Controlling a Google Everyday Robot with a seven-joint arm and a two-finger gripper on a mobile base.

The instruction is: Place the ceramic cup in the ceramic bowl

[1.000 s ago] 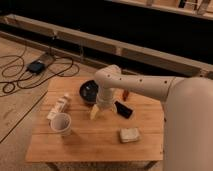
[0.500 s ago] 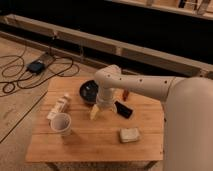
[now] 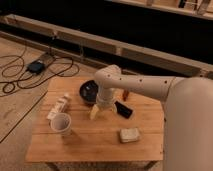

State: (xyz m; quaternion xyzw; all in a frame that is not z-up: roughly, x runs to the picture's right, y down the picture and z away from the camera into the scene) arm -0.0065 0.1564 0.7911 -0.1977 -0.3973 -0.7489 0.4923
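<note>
One arm, no movement to report: in the camera view the gripper (image 3: 94, 113) hangs low over the table (image 3: 100, 146), between the bowl and the black phone-like object, just where it was a second ago. It stands open; nothing shows in its hold. The cup sits upright at the table's front left, apart from the bowl. The pick-up looks not yet begun.
</note>
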